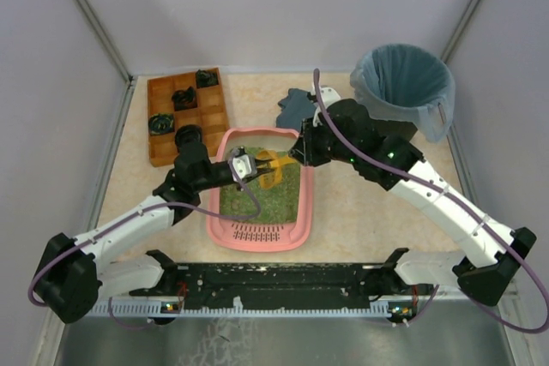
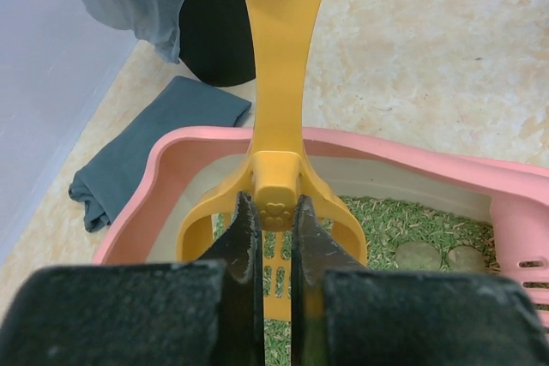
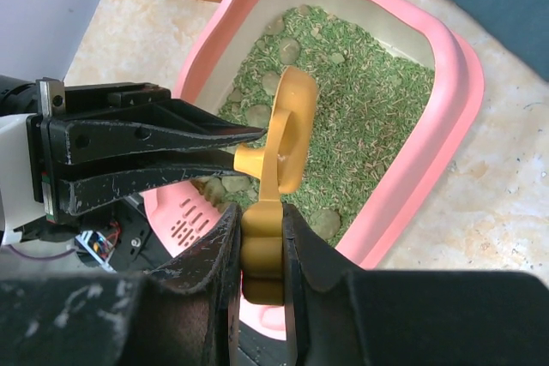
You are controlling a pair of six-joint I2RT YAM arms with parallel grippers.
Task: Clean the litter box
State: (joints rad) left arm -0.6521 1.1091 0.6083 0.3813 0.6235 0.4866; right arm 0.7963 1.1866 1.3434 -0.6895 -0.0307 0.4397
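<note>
Both arms grip one yellow scoop (image 1: 271, 169) over the litter box (image 1: 262, 242). The left end effector (image 2: 274, 212) is clamped on its neck, the right end effector (image 3: 262, 220) on the handle end.

Risk: if the arms pull unevenly, the scoop could twist free. If either lets go early, it could drop into the litter and scatter granules over the rim onto the worktop (image 1: 360, 212).

The box sits mid-worktop, its long axis running far to near, with the grille end toward the arm bases. The scoop lies roughly across the box's far half, handle toward the right side. Clumps (image 3: 257, 115) are not yet lifted.
</note>
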